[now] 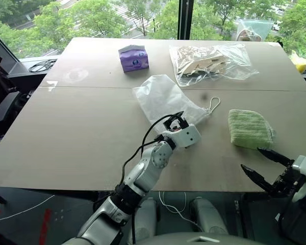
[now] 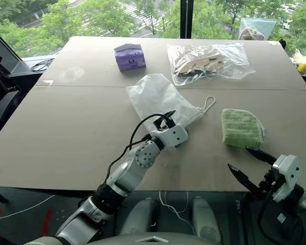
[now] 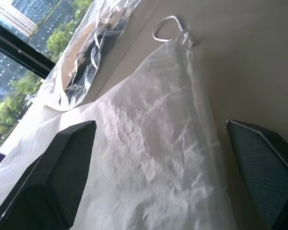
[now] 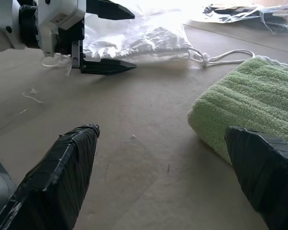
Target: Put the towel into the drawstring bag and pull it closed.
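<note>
The drawstring bag (image 1: 158, 96) lies flat in the middle of the table, milky white, its cord loop (image 1: 212, 104) trailing toward the right. My left gripper (image 1: 177, 121) is open at the bag's near edge by the mouth. In the left wrist view the bag's crinkled plastic (image 3: 149, 143) spans the gap between its fingers (image 3: 62, 167). The light green towel (image 1: 250, 128) rests folded to the right of the bag. My right gripper (image 1: 251, 159) hangs open just short of the towel's near side, over the table's front edge, with nothing in it; the towel (image 4: 254, 105) lies ahead of it.
A purple tissue pack (image 1: 133, 57) and a large clear plastic bag with beige pieces (image 1: 211, 62) sit at the far side of the table (image 1: 76, 127). Another bag (image 1: 252, 28) and a yellow item (image 1: 300, 62) lie beyond the far right corner.
</note>
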Controlling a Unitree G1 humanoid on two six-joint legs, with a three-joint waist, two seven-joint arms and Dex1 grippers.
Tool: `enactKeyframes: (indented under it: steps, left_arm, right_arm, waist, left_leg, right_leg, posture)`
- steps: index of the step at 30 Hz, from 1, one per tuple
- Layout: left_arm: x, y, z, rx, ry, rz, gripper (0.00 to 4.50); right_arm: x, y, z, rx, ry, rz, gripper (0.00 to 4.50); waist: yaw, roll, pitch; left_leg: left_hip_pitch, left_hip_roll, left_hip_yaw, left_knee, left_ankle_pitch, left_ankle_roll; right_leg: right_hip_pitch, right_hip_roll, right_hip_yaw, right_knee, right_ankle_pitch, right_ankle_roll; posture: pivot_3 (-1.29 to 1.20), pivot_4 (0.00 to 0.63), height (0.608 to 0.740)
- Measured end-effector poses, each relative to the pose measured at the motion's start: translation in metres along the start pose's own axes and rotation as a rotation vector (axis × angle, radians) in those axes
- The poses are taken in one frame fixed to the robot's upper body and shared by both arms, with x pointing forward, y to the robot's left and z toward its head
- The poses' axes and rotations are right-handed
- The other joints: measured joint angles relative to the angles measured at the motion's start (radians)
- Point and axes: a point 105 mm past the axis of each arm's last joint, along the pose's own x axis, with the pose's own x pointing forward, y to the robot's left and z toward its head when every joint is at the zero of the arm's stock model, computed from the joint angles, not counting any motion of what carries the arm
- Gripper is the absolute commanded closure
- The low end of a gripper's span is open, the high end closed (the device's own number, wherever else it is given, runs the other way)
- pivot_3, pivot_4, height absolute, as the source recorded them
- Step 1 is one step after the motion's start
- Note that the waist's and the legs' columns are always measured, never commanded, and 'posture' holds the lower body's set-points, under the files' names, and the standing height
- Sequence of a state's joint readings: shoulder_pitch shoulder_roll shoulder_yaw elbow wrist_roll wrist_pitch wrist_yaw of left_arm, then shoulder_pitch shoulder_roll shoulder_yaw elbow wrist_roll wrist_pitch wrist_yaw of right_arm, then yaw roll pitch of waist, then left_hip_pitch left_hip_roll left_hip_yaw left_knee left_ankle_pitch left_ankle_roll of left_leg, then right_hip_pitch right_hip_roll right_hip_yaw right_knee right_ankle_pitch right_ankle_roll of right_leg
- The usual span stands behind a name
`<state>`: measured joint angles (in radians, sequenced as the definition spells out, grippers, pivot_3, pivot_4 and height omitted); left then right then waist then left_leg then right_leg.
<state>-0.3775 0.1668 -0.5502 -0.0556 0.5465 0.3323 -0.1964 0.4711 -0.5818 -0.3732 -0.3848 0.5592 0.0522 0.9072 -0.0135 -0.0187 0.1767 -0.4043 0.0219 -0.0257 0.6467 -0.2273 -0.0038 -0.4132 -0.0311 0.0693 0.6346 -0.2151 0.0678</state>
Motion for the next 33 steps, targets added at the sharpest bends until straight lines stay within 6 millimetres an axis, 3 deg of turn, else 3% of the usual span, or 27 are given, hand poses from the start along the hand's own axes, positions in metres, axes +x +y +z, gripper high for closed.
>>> enactKeyframes:
  steps: [4, 7, 10, 17, 21, 27, 30, 33]
  left_arm:
    - [0.0, 0.001, -0.008, -0.048, 0.07, 0.014, 1.65]
    - [-0.002, 0.009, -0.025, -0.105, 0.158, 0.057, 2.95]
    - [-0.005, 0.019, -0.029, -0.134, 0.179, 0.098, 4.48]
    - [-0.008, 0.025, -0.03, -0.145, 0.164, 0.141, 4.48]
    - [-0.01, 0.042, -0.034, -0.081, 0.139, 0.199, 4.48]
    - [-0.014, 0.085, -0.023, 0.214, 0.04, 0.31, 4.48]
    - [-0.014, 0.088, -0.015, 0.365, -0.017, 0.327, 4.48]
    - [-0.013, 0.084, -0.021, 0.497, -0.021, 0.324, 4.48]
  right_arm:
    - [0.001, -0.001, 0.002, -0.006, -0.007, 0.0, 0.0]
    - [0.002, -0.001, 0.003, -0.015, -0.017, -0.001, 0.0]
    - [0.002, -0.002, 0.003, -0.016, -0.02, -0.003, 0.0]
    - [0.002, -0.003, 0.002, -0.016, -0.023, -0.009, 0.0]
    - [0.004, -0.008, 0.002, -0.019, -0.03, -0.018, 0.0]
    - [0.007, -0.012, 0.004, -0.028, -0.044, -0.023, 0.0]
    - [0.01, -0.014, 0.005, -0.04, -0.053, -0.023, 0.0]
    - [0.012, -0.017, 0.006, -0.044, -0.058, -0.021, 0.0]
  waist:
    - [-0.001, 0.0, 0.0]
    - [-0.002, 0.0, 0.0]
    - [-0.001, 0.001, -0.001]
    - [-0.001, 0.001, -0.001]
    - [0.0, 0.001, -0.001]
    - [0.001, 0.001, -0.001]
    - [0.002, 0.001, -0.001]
    - [0.001, 0.001, -0.001]
  left_leg:
    - [0.0, 0.0, -0.001, 0.0, 0.0, 0.0]
    - [0.0, 0.0, -0.001, 0.0, 0.0, 0.0]
    - [0.001, 0.0, -0.001, 0.001, 0.0, 0.0]
    - [0.002, 0.0, -0.001, 0.001, 0.0, 0.0]
    - [0.002, 0.0, -0.001, 0.001, 0.0, 0.0]
    - [0.001, 0.0, -0.001, 0.001, 0.0, 0.0]
    - [0.001, 0.0, -0.001, 0.001, 0.0, 0.0]
    - [0.001, 0.0, -0.001, 0.001, 0.0, 0.0]
  right_leg:
    - [0.0, 0.0, -0.001, 0.001, 0.0, 0.0]
    - [0.0, 0.0, -0.001, 0.001, 0.0, 0.0]
    - [0.001, 0.0, -0.001, 0.001, 0.0, 0.0]
    - [0.001, 0.0, -0.001, 0.002, 0.0, 0.0]
    - [0.001, 0.0, -0.001, 0.003, 0.0, 0.0]
    - [0.001, 0.0, -0.001, 0.003, 0.0, 0.0]
    - [0.001, 0.0, -0.001, 0.003, 0.0, 0.0]
    - [0.001, 0.0, -0.001, 0.003, 0.0, 0.0]
  posture:
    - [0.0, 0.15, 0.74]
    - [0.0, 0.15, 0.74]
    - [0.0, 0.15, 0.74]
    - [0.0, 0.15, 0.74]
    - [0.0, 0.15, 0.74]
    - [0.0, 0.15, 0.74]
    - [0.0, 0.15, 0.74]
    - [0.0, 0.15, 0.74]
